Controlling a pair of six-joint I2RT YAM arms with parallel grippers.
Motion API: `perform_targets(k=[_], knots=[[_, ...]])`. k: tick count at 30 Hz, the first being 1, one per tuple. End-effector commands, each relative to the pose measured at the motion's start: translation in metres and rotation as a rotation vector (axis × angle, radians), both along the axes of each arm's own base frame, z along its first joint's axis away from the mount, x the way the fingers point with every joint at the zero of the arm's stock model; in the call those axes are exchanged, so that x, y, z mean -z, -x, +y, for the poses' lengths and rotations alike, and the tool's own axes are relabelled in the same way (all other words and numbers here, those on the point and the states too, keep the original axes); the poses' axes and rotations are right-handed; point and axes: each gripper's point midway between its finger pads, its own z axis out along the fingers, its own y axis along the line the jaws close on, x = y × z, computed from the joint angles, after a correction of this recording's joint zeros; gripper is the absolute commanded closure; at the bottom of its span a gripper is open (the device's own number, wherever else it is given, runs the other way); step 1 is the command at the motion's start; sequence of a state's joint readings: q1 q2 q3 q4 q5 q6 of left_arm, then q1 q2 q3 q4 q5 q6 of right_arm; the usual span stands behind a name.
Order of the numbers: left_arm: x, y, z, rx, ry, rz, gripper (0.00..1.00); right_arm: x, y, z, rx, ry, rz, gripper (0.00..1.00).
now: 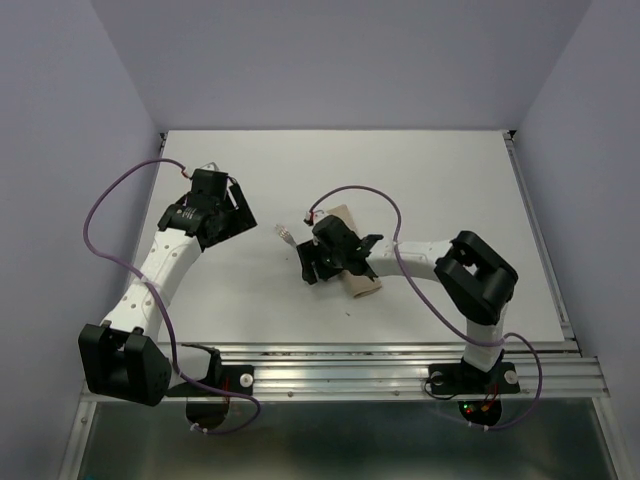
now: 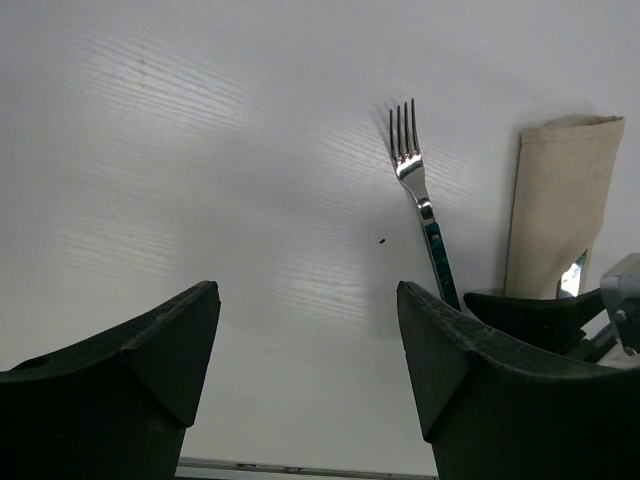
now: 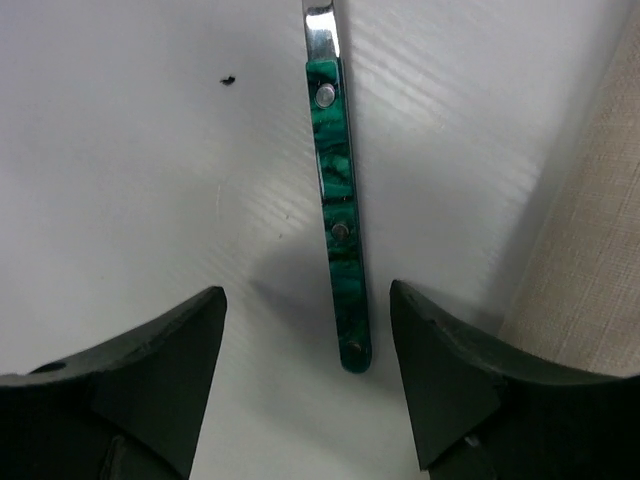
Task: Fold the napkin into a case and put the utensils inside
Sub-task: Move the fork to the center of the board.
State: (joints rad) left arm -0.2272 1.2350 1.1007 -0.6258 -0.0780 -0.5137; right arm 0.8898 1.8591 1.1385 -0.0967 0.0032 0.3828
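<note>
Pale lavender walls [image 1: 330, 60] are seen closing in a white, faintly ribbed table [image 1: 450, 180], on which all of the work lies.

Near the middle of the table the napkin [image 1: 346, 213] is found. It is a plain beige-tan cloth of matte, finely woven texture, folded into a narrow oblong with a squared far end. Its long axis runs from far to near, leaning slightly rightward at the near end, and its middle is hidden in the top view by the right arm. From the left wrist it is seen upright at the right edge [image 2: 560, 200]. From the right wrist only a woven strip is seen along the right border [image 3: 600, 230].

Just beside the napkin, on its left, the fork [image 1: 285, 233] is laid flat on the table. Its four polished steel tines [image 2: 403, 135] point away to the far left. Its slim handle [image 3: 338, 220], marbled green and set with small metal rivets, runs back toward the near right and ends in a rounded tip.

The right gripper [image 1: 310, 265] is held over that handle end, with its dark wedge-shaped fingers spread apart and nothing grasped [image 3: 305, 310]. The handle lies between the fingers, nearer the one on the napkin's side.

The left gripper [image 1: 238, 210] is kept well to the left over bare table, its fingers likewise spread wide and empty [image 2: 305, 295].
</note>
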Motion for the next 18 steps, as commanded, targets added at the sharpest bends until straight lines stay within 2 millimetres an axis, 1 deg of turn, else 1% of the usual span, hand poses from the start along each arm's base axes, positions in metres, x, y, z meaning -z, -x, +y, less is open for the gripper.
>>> perform_targets(k=[1, 2, 3, 4, 6, 7, 8, 9, 10, 11, 12, 13, 14, 16, 17, 18], knots=[[-0.011, 0.001, 0.001, 0.0, 0.006, -0.03, 0.18, 0.005, -0.002, 0.018, -0.042, -0.011, 0.001, 0.27], [-0.014, 0.001, 0.001, 0.0, 0.008, -0.036, 0.18, 0.013, 0.004, 0.026, -0.061, -0.002, 0.015, 0.27], [-0.017, 0.001, 0.001, -0.001, 0.007, -0.041, 0.18, 0.016, 0.01, 0.031, -0.079, 0.002, 0.023, 0.28], [-0.025, 0.001, 0.001, -0.001, 0.011, -0.056, 0.18, 0.021, 0.025, 0.043, -0.121, 0.005, 0.032, 0.29], [-0.033, 0.001, 0.002, -0.004, 0.011, -0.07, 0.18, 0.012, 0.038, 0.066, -0.172, -0.025, 0.022, 0.3], [-0.043, 0.001, 0.003, -0.006, 0.013, -0.092, 0.18, 0.01, 0.047, 0.077, -0.204, -0.04, 0.028, 0.3], [-0.048, 0.0, 0.003, -0.008, 0.013, -0.103, 0.18, 0.008, 0.063, 0.092, -0.247, -0.054, 0.026, 0.3], [-0.053, 0.0, 0.003, -0.008, 0.016, -0.113, 0.18, 0.012, 0.068, 0.1, -0.265, -0.055, 0.03, 0.29], [-0.063, 0.0, 0.002, -0.002, 0.025, -0.131, 0.18, 0.0, 0.069, 0.118, -0.292, -0.094, 0.018, 0.29], [-0.068, 0.0, 0.001, 0.004, 0.029, -0.14, 0.18, -0.003, 0.073, 0.129, -0.312, -0.113, 0.016, 0.28], [-0.074, 0.0, 0.0, 0.007, 0.035, -0.151, 0.18, -0.007, 0.07, 0.138, -0.32, -0.133, 0.01, 0.28], [-0.085, 0.0, 0.0, 0.008, 0.038, -0.17, 0.18, -0.015, 0.065, 0.152, -0.327, -0.167, -0.005, 0.28], [-0.091, 0.0, 0.001, 0.004, 0.036, -0.182, 0.18, -0.02, 0.058, 0.16, -0.325, -0.189, -0.036, 0.28], [-0.104, 0.002, 0.005, -0.013, 0.028, -0.206, 0.18, -0.024, 0.049, 0.169, -0.321, -0.193, -0.072, 0.27], [-0.117, 0.0, 0.009, -0.029, 0.021, -0.239, 0.18, -0.036, 0.043, 0.176, -0.335, -0.205, -0.113, 0.26], [-0.123, 0.0, 0.011, -0.04, 0.016, -0.251, 0.18, -0.04, 0.038, 0.176, -0.329, -0.197, -0.142, 0.26]])
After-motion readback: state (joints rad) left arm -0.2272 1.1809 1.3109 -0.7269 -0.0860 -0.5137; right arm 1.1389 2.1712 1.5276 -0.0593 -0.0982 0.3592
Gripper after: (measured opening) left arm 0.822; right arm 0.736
